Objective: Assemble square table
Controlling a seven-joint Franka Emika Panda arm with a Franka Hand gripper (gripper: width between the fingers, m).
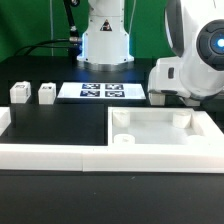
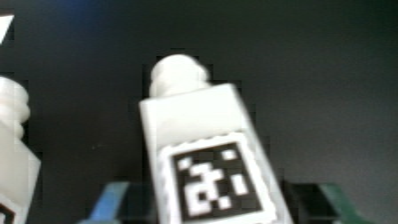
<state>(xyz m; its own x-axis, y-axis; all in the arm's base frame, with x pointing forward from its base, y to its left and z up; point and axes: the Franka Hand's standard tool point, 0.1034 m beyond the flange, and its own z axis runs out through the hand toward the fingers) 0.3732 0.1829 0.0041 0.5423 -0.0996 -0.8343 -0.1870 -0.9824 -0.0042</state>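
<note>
In the wrist view a white leg (image 2: 199,135) with a black-and-white tag and a rounded peg end lies on the black table between my fingers (image 2: 118,200). The gripper (image 2: 217,202) is closing both pads on the leg's sides. Part of a second leg (image 2: 15,140) shows beside it. In the exterior view the white square tabletop (image 1: 160,152) lies at the right with its round corner sockets facing up. The gripper (image 1: 170,98) is low just behind the tabletop, and the leg between my fingers is hidden there. Two more legs (image 1: 19,93) (image 1: 46,94) lie at the exterior view's left.
The marker board (image 1: 103,92) lies flat in front of the robot base (image 1: 105,40). A long low white border rail (image 1: 45,152) runs along the front and turns up the exterior view's left edge, adjoining the tabletop.
</note>
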